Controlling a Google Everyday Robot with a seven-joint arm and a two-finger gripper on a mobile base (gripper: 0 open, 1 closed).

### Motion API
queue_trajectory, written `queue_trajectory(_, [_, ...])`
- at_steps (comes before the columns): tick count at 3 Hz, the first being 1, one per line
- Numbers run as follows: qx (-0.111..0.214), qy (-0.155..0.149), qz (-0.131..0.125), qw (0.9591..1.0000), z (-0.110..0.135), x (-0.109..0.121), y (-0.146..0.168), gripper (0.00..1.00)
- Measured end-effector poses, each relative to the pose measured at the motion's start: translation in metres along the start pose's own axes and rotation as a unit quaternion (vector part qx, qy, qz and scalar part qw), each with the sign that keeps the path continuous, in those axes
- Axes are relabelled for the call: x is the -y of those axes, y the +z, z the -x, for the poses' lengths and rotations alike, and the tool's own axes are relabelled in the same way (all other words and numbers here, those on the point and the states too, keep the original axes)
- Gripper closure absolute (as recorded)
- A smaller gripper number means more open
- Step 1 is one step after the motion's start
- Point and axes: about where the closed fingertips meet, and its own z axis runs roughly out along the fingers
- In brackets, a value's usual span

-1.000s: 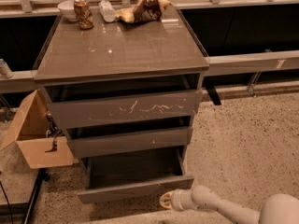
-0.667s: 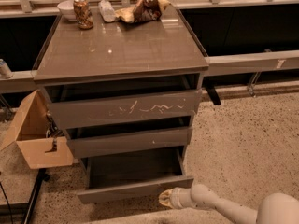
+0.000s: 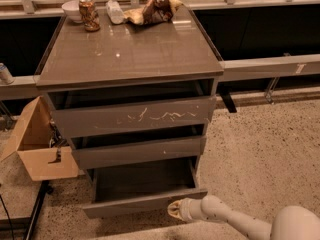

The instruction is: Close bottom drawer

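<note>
The bottom drawer (image 3: 142, 180) of a grey-brown cabinet is pulled out, showing its grey wood-grain floor. Its slim plain front (image 3: 135, 204) faces me, low in the camera view. My gripper (image 3: 174, 210) sits at the tip of the white arm coming from the lower right. It is right at the drawer front, toward its right end. Above are the mid-height drawer front (image 3: 137, 152) and the taller front with white scratch marks (image 3: 135, 116), both slightly out.
An open cardboard box (image 3: 37, 146) stands left of the cabinet. The cabinet top (image 3: 127, 46) holds a can (image 3: 89, 14), a bowl (image 3: 72, 10), a bottle (image 3: 114, 11) and a crumpled bag (image 3: 152, 8). Speckled floor (image 3: 260, 149) lies to the right.
The gripper has shifted slightly left along the bottom drawer front. The drawer stays about as far out as before.
</note>
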Motion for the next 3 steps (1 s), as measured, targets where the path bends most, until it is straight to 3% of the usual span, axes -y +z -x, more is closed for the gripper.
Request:
queue_trajectory(2, [0.010,-0.011,-0.030,0.9994,0.0026,0.0056,0.0042,1.00])
queue_trajectory(3, [0.010,-0.011,-0.030,0.9994,0.0026,0.0056,0.0043,0.74])
